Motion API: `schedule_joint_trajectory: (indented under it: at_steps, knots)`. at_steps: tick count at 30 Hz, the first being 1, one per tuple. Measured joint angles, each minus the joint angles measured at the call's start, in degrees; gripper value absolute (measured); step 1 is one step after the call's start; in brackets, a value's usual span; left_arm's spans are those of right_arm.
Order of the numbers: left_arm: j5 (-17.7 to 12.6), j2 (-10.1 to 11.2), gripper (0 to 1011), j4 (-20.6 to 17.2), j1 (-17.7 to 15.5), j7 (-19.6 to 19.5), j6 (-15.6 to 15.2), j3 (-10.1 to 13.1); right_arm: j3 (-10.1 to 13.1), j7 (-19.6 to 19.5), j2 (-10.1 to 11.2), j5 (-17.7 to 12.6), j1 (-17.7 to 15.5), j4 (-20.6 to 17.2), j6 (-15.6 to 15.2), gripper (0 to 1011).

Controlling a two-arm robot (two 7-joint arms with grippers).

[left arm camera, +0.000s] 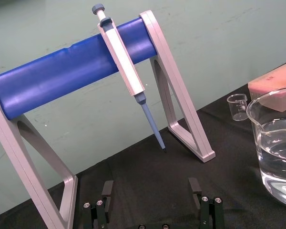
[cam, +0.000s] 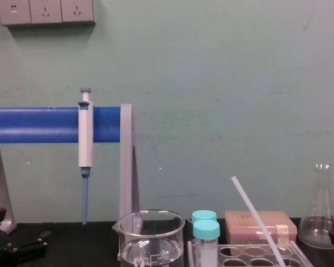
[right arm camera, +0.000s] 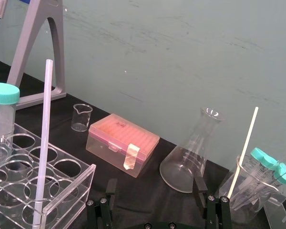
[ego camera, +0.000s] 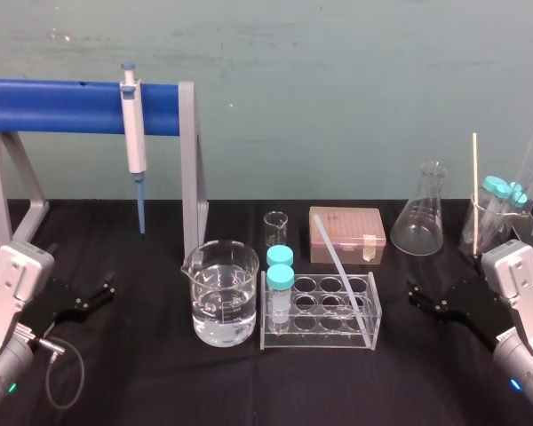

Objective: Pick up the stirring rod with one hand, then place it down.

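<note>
At left, the left claw [ego camera: 96,295] sits low by the black desk [ego camera: 142,373], jaws apart, idle. In the middle, the stirring rod [ego camera: 342,266] stands slanted in a clear test tube rack [ego camera: 320,338] (two teal-capped tubes [ego camera: 280,266] share it). Its lower end is in the front right well and its upper end leans back and toward the robot's left, so the long axis is a diagonal. At right, the right claw [ego camera: 424,302], jaws apart, waits near the rack. It seems best placed to grip the bare upper shaft, then draw along the slant without levering the rack.
</note>
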State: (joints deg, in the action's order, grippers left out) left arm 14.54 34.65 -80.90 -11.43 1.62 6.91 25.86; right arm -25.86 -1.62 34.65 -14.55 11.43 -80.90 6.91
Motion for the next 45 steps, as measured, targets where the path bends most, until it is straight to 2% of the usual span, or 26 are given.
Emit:
schedule_joint_trajectory:
  at_steps: [45]
  knots:
    - [0.0,0.0,1000,0.0,0.0,0.0,0.0,0.0,0.0,0.0,0.0,0.0,0.0,0.0,0.0,1000]
